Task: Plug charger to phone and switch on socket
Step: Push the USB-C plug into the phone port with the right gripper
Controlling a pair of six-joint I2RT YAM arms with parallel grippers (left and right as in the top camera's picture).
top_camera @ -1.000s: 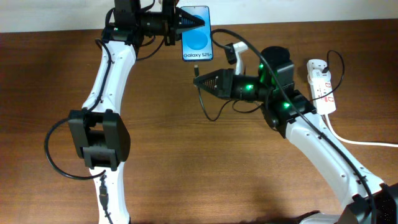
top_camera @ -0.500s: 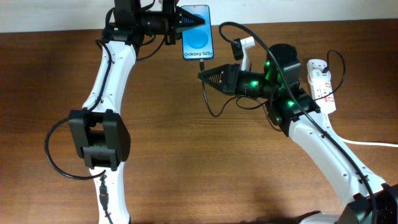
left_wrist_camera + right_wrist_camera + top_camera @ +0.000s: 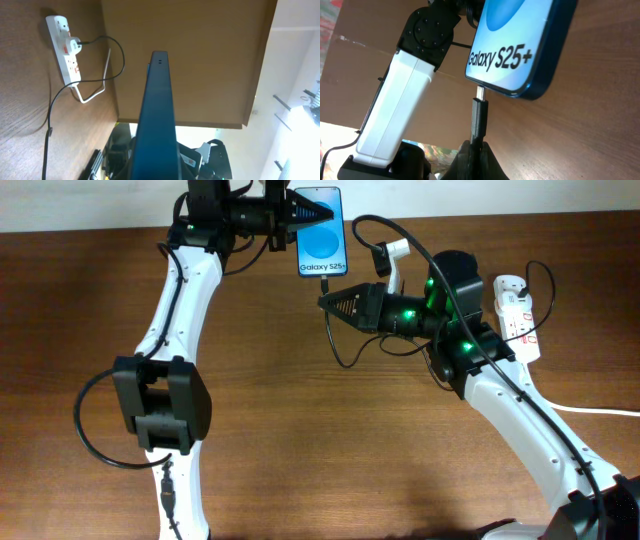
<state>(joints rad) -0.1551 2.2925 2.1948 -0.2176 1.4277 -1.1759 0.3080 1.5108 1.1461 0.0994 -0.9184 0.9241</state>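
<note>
My left gripper point(image 3: 308, 216) is shut on the phone point(image 3: 322, 232), blue screen reading "Galaxy S25+", and holds it at the table's far edge. The left wrist view shows the phone point(image 3: 156, 125) edge-on between the fingers. My right gripper point(image 3: 326, 301) is shut on the charger's black plug point(image 3: 480, 112), whose metal tip touches the phone's bottom edge point(image 3: 520, 45). The thin black cable point(image 3: 340, 345) loops down from the plug and back to the white socket point(image 3: 517, 315) at the right, where its adapter sits in an outlet point(image 3: 73, 46).
The socket's thick white cord point(image 3: 590, 410) runs off the right edge of the table. The left arm point(image 3: 165, 340) stretches along the table's left side. The table's far edge point(image 3: 560, 213) lies just behind the phone.
My right gripper carried the plug up and right to the phone's bottom edge a second ago and has held still since. The phone has shifted slightly right.
</note>
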